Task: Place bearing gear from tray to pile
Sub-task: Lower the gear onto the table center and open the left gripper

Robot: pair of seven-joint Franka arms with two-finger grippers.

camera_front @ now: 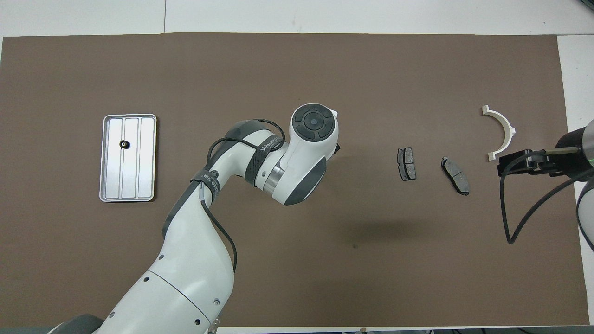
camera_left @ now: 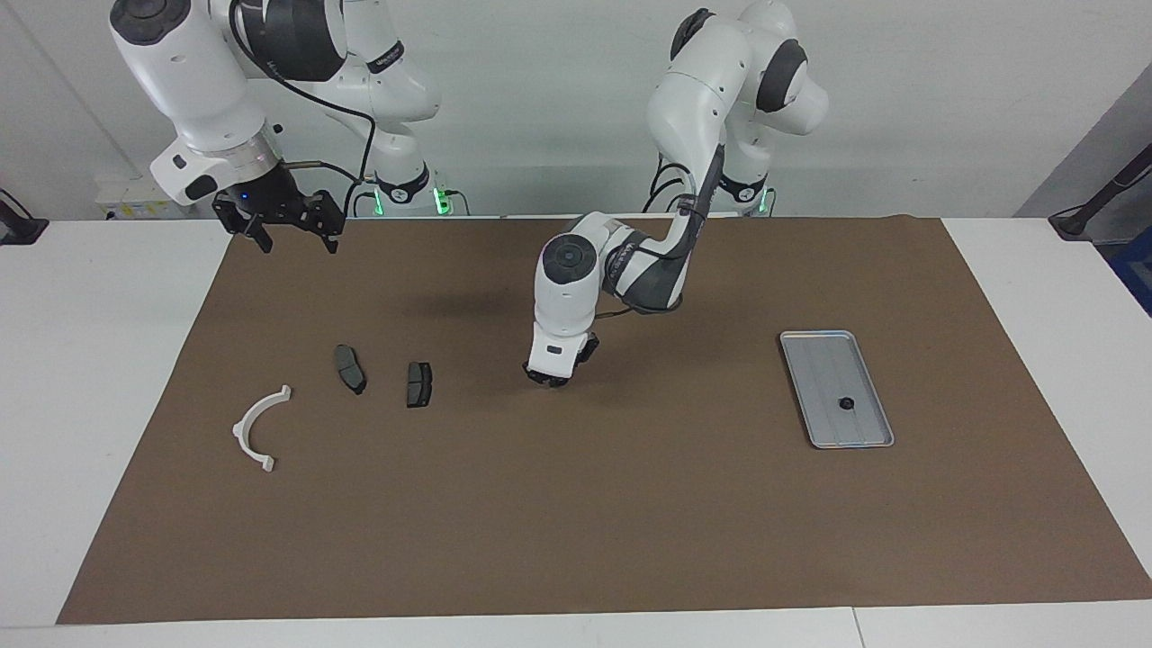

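A small dark bearing gear (camera_left: 845, 404) lies in the silver tray (camera_left: 814, 360) at the left arm's end of the mat; it also shows on the tray (camera_front: 139, 157) as a black dot, the gear (camera_front: 124, 144). My left gripper (camera_left: 549, 380) hangs just above the mat's middle, between tray and pile, fingertips drawn in on a small dark part that I take for another bearing gear. From overhead the wrist hides it. The pile is a white bracket (camera_left: 239, 430) and two brake pads (camera_left: 350, 368) (camera_left: 418, 383). My right gripper (camera_left: 288, 229) waits open.
A brown mat (camera_left: 576, 522) covers the table, with white tabletop around it. The bracket (camera_front: 508, 127) and pads (camera_front: 406, 163) (camera_front: 455, 175) lie at the right arm's end. The right arm's cable (camera_front: 506, 204) loops over the mat there.
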